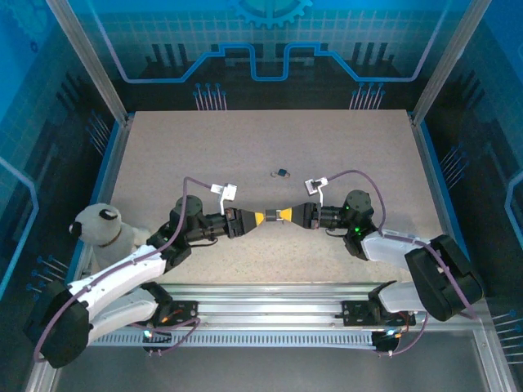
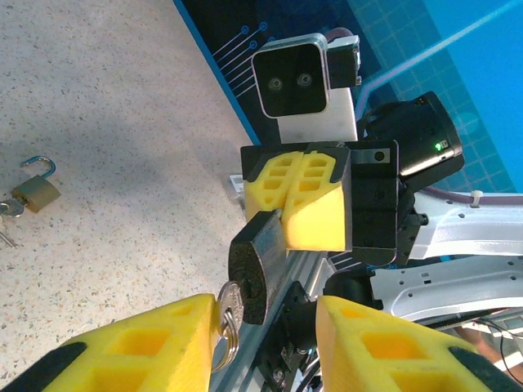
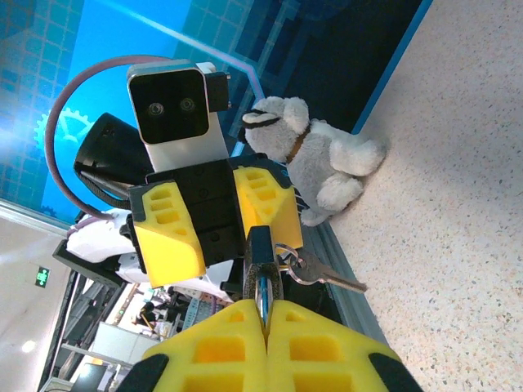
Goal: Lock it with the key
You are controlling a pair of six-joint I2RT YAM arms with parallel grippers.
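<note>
Right claw [image 3: 265, 309] clamped on padlock [image 3: 260, 245] shackle | left claw [image 2: 268, 314] half-open astride key [image 2: 230, 298]

This is looking like a robotics lab, with a purpose-built test cell standing inside a bigger workroom. Aluminium posts [image 1: 90, 57] are framing a speckled tabletop [image 1: 270, 139]. Blue panels [image 1: 327, 41] printed with circuit traces and a gear [image 1: 270, 8] are walling it in at the far side and on the left and right. Along the near edge a slotted aluminium rail [image 1: 270, 296] is carrying two white-and-black robot arms [image 1: 122, 273]. The arms are trailing purple cables [image 1: 359, 174] and ending in the yellow-padded left pincer [image 1: 260, 218] and right pincer [image 1: 286, 215]. A plush dog [image 1: 102, 229] is sitting at the left edge. Past the enclosure, the right wrist view is catching a green exit sign [image 3: 41, 278] and a blurred clutter of furniture [image 3: 155, 314].
</note>
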